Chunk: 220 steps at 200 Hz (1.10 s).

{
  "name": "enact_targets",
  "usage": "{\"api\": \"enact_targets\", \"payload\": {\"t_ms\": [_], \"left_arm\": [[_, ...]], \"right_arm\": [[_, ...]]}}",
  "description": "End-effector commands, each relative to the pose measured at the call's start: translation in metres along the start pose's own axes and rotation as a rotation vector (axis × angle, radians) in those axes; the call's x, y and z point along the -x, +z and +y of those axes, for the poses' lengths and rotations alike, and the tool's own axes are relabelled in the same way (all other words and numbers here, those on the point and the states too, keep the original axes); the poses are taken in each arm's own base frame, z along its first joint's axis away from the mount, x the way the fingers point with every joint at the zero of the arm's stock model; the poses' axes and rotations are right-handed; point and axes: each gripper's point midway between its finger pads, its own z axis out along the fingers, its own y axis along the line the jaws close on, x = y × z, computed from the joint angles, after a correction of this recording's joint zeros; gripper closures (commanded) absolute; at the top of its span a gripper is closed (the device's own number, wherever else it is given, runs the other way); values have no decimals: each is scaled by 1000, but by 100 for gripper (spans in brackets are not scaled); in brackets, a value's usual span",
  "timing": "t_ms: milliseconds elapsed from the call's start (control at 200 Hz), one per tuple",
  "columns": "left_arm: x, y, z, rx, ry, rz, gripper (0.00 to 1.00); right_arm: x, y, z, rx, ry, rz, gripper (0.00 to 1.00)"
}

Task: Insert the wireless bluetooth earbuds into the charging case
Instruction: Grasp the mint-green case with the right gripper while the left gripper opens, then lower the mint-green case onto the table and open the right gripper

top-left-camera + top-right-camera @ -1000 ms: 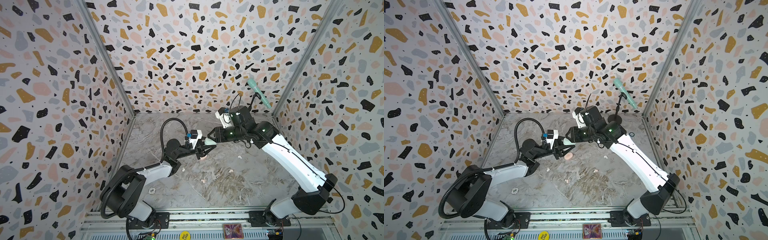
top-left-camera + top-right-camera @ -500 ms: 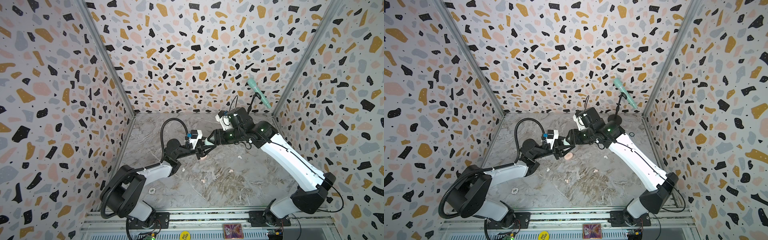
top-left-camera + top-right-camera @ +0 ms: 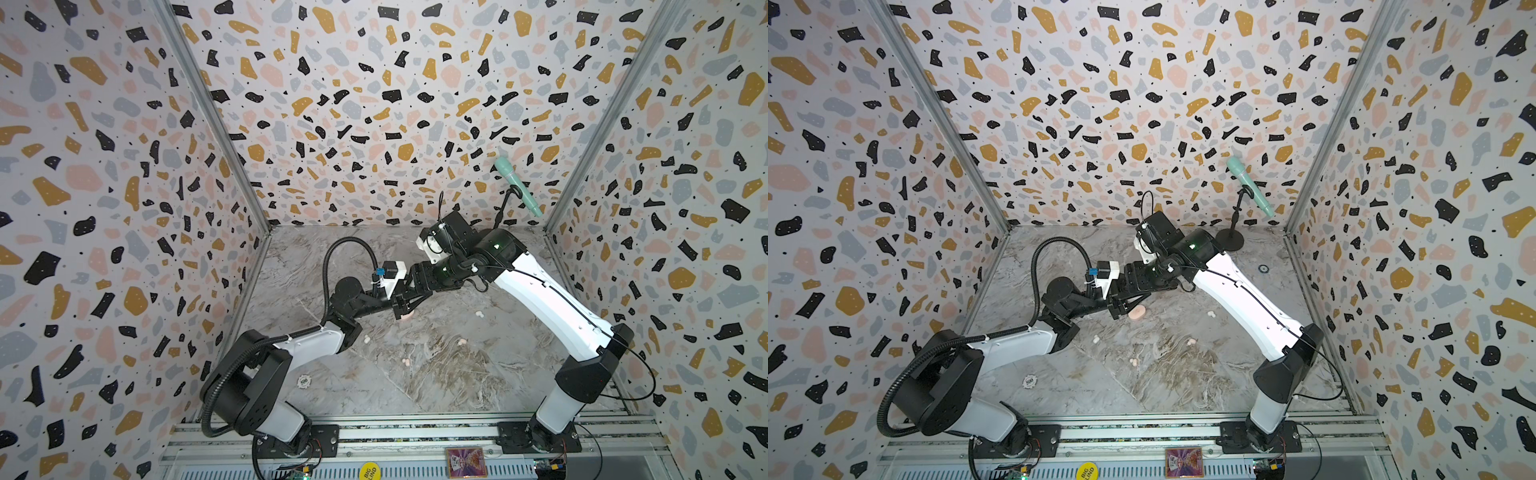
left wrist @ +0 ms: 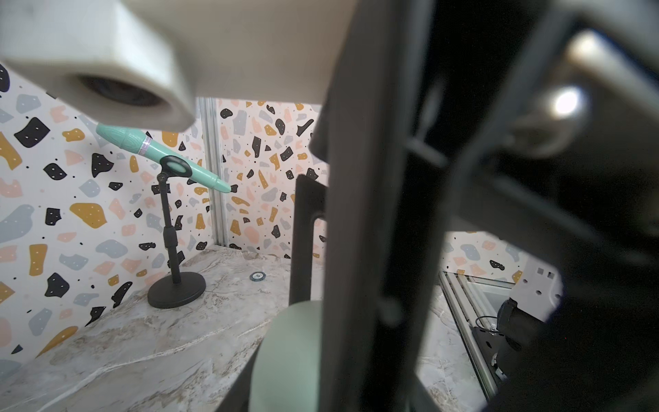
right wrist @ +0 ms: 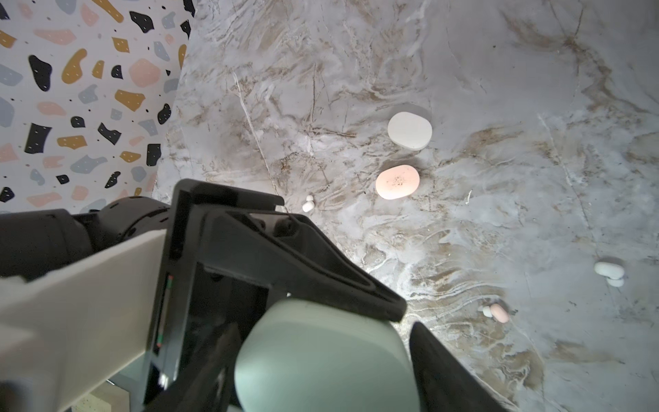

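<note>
Mint case (image 5: 321, 356) sits clenched in the left jaws; the right jaws stand released. They should close on it next, before the left ones open.

The enclosure has three walls (image 3: 353, 104) printed in terrazzo, with black, ochre, pink and grey flecks on white. Aluminium profiles (image 3: 208, 104) run up both rear corners. The surface (image 3: 457, 386) has a grey-and-brown marble pattern. A mint microphone (image 3: 517, 185) on a black stand (image 3: 1230, 241) occupies the rear right corner. A metal rail (image 3: 415, 432) borders the front edge. Lighting is even.
</note>
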Motion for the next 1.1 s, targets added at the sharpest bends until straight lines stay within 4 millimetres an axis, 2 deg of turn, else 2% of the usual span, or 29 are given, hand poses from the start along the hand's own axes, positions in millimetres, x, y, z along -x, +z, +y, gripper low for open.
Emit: {"api": "enact_targets", "payload": {"t_ms": [0,300,416,506,651,816,936,1096], "left_arm": [[15,0,-6,-14,59,-42,63],[13,1,-5,-13,49,-35,61],[11,2,-4,-10,42,-29,56],[7,1,-3,2,21,-12,50],[-8,-10,-3,67,-21,25,35],[-30,-28,-3,152,-58,116,19],[-38,-42,4,255,-58,179,12],[-44,-56,20,392,-67,265,8]], "right_arm": [[-3,-9,3,-6,-9,-4,28],[-1,-3,8,13,-13,-1,47],[0,-5,4,-7,-12,-14,51],[1,-8,-5,-35,-5,-28,51],[3,-14,-32,-72,29,-62,52],[-6,-9,-71,-122,71,-72,52],[-19,5,-106,-158,107,-72,52],[-47,38,-149,-213,149,-51,52]]}}
